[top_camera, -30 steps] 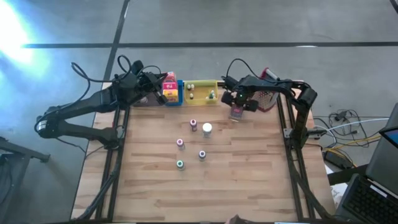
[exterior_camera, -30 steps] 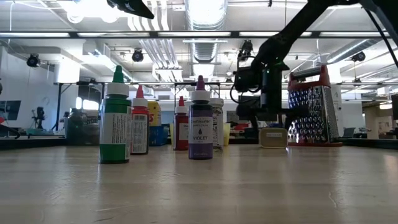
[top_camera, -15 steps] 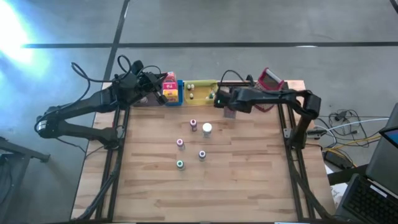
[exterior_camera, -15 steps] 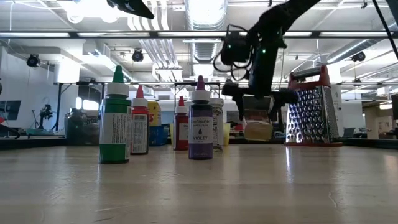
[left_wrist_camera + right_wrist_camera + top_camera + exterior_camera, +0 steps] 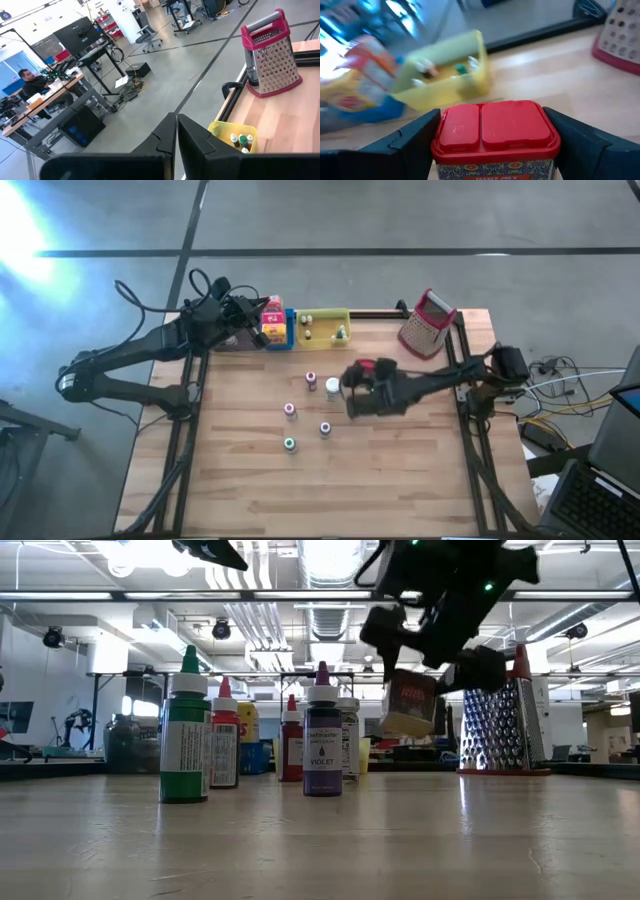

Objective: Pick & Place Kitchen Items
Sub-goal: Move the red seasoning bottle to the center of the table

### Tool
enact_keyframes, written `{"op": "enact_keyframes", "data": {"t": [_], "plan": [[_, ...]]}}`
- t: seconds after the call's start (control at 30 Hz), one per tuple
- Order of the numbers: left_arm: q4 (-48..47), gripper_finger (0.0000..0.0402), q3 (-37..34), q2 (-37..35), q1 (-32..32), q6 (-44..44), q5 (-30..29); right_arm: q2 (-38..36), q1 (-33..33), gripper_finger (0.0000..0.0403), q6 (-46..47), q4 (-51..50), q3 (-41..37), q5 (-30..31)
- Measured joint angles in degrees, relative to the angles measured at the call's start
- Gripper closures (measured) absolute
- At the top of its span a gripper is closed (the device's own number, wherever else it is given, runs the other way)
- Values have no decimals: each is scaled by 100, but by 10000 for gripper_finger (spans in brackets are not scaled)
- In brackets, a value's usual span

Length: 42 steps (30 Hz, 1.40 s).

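My right gripper is over the middle of the table, shut on a small jar with a red lid and a patterned label. Several tiny bottles stand beside and below it: a white-capped one, a pink-capped one and a green-capped one. In the low view a green bottle and a violet bottle stand upright. My left gripper is shut on nothing and waits at the far left, by the trays. My right gripper pinches the jar between its two fingers, one finger on each of two opposite sides, just under the red lid's rim. The fingers slant down from the table's right side. The jar is lifted clear of the table and tilted.
A yellow tray with small bottles, a blue tray and a red-and-yellow box stand at the far edge. The metal grater with a red handle stands at the far right. The nearest third of the wooden table is bare.
My right gripper has carried the jar from beside the grater, first toward the table's left, then toward the near edge, to above the middle. It has turned and rolled on the way. The jar has risen off the table and now hangs tilted.
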Motion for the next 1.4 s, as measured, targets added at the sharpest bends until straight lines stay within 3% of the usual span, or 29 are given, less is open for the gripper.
{"op": "enact_keyframes", "data": {"t": [0.2, 0.4, 0.53, 0.83, 0.97, 1.23, 1.4], "plan": [[0, 380, 0, 0, 0, 0, 0, -2, 745, 78, 224, 15, 0, 884], [0, 380, 0, 0, 0, 0, 0, 21, 1382, 91, -364, 243, -269, 993], [0, 380, 0, -1, 0, 0, 1, 93, 1719, 89, -828, 1049, -724, 1034], [-12, 380, 0, 0, 0, 0, 1, 797, 1908, 84, -3090, 4894, -1675, 1191], [-70, 380, 0, 2, 0, 2, 0, 1067, 1905, 91, -4113, 6032, -1759, 1219], [-138, 380, 0, 61, -2, 0, 0, 1736, 1776, 73, -4893, 6723, -1541, 1354], [-148, 380, 0, 120, -4, 0, 1, 2062, 1691, 86, -5078, 6975, -1285, 1466]]}}
